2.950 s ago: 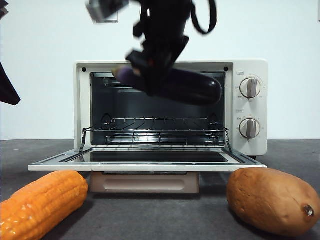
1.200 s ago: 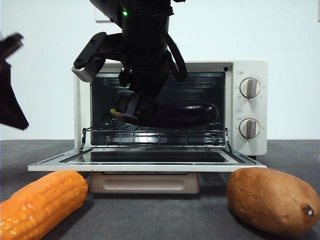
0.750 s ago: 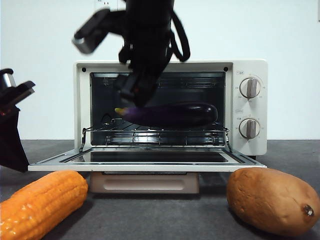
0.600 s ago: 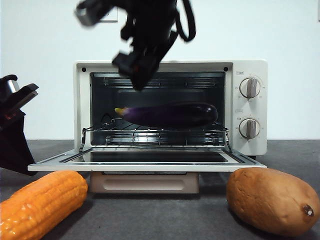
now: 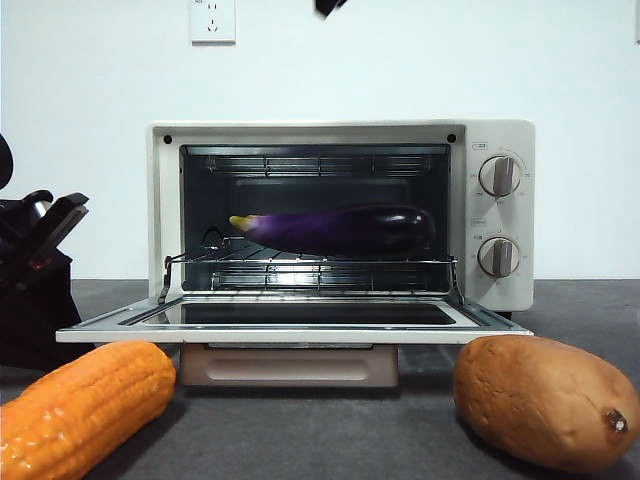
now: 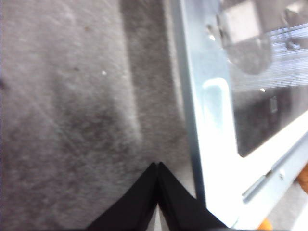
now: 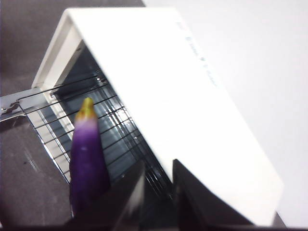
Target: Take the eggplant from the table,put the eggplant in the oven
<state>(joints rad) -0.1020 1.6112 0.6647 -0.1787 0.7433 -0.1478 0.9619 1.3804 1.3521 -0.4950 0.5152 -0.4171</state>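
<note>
The glossy dark purple eggplant [image 5: 335, 229] lies lengthwise on the wire rack [image 5: 310, 265] inside the cream-white oven [image 5: 500, 215], whose door [image 5: 290, 325] hangs open and flat. In the right wrist view the eggplant [image 7: 86, 151] rests on the rack below my right gripper [image 7: 158, 166], which is open, empty and well above the oven [image 7: 159, 72]. In the front view that gripper shows only as a black tip [image 5: 330, 5] at the top edge. My left gripper [image 6: 158, 164] is shut and empty, low over the table [image 6: 72, 96] beside the door's left edge [image 6: 211, 110], and appears dark at the left [image 5: 40, 240].
An orange corn cob [image 5: 85, 405] lies on the table at the front left, a brown sweet potato [image 5: 545, 400] at the front right. The open door juts out toward the front between them.
The right gripper let go of the eggplant on the rack and rose up out of the front view. The left arm came in lower at the left edge.
</note>
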